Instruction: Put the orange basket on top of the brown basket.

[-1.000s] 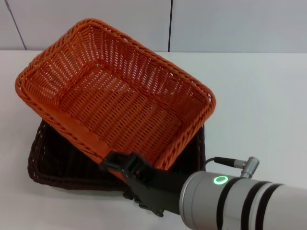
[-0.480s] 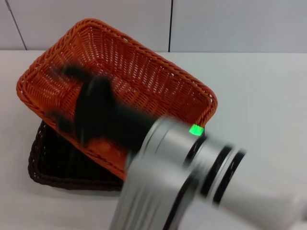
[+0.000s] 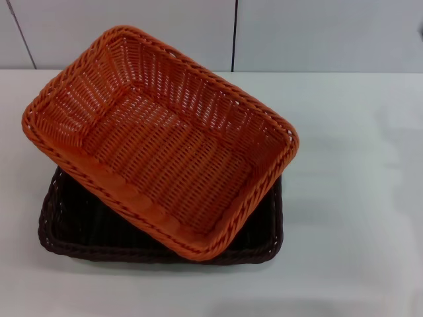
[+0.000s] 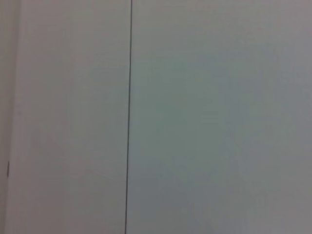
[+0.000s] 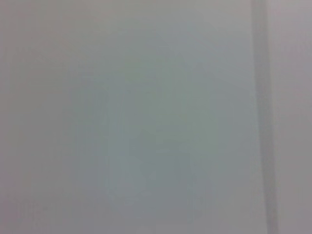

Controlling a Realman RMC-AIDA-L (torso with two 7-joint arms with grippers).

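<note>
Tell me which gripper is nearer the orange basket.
Neither can be judged: both grippers are out of every view. The orange basket sits skewed on the brown basket, with no arm near it.

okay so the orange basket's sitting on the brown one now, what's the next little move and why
Probably none beyond keeping both arms clear. The orange basket already rests on the brown basket, though skewed, with one end overhanging the brown rim. Neither gripper appears in any view. If a neater stack is wanted, a small twist of the orange basket to line it up would likely be next.
</note>
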